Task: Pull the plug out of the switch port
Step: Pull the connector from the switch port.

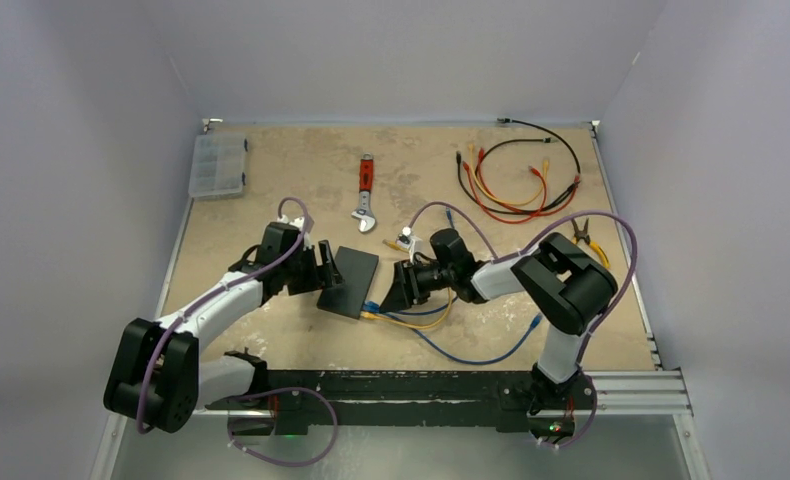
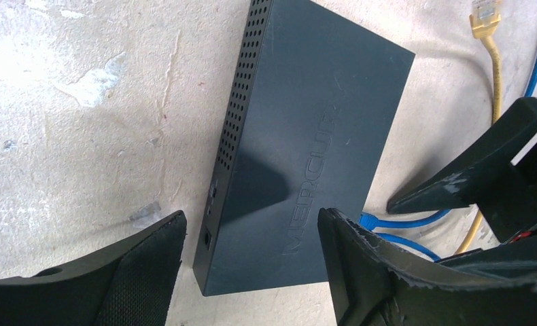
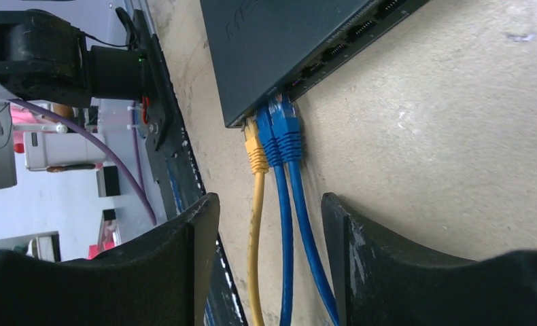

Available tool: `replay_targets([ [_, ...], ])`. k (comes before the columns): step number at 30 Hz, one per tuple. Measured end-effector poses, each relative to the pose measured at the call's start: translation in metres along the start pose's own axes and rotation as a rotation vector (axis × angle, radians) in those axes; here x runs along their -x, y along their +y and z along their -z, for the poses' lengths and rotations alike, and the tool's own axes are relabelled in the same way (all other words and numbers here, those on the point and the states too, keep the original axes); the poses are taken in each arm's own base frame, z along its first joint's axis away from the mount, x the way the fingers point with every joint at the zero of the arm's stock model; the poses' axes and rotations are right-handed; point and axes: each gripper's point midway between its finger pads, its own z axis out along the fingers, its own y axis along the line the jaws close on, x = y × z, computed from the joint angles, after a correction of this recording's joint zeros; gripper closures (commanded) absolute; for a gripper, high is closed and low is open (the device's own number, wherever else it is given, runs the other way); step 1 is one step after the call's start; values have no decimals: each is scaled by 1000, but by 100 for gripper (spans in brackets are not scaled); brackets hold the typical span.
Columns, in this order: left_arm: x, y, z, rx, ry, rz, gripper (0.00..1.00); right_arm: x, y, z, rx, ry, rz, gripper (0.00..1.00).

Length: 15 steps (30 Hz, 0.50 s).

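Switch [image 1: 349, 281] lay mid-way across the surface [image 1: 291, 190]. Left end effector [image 2: 252, 224] straddled one end, unclenched. Right end effector [image 3: 269, 204] gaped around yellow plug [image 3: 254, 146] and two blue plugs [image 3: 279, 129]. Risks: closing could catch all three; unbraced switch could drag.

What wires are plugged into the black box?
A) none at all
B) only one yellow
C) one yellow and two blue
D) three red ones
C: the right wrist view shows one yellow plug and two blue plugs sitting side by side in the ports of the switch.
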Motion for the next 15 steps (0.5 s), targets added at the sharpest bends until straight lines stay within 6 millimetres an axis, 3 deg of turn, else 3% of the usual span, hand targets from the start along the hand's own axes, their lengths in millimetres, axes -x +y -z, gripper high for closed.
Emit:
replay_targets([
  [6,1,-4,-1,-20,0,-2,35,-1,3,-13,42,9,-10,49],
  [15,-3,-5,-3,-31,19,-1,41,3,5,-28,130,16,-41,51],
])
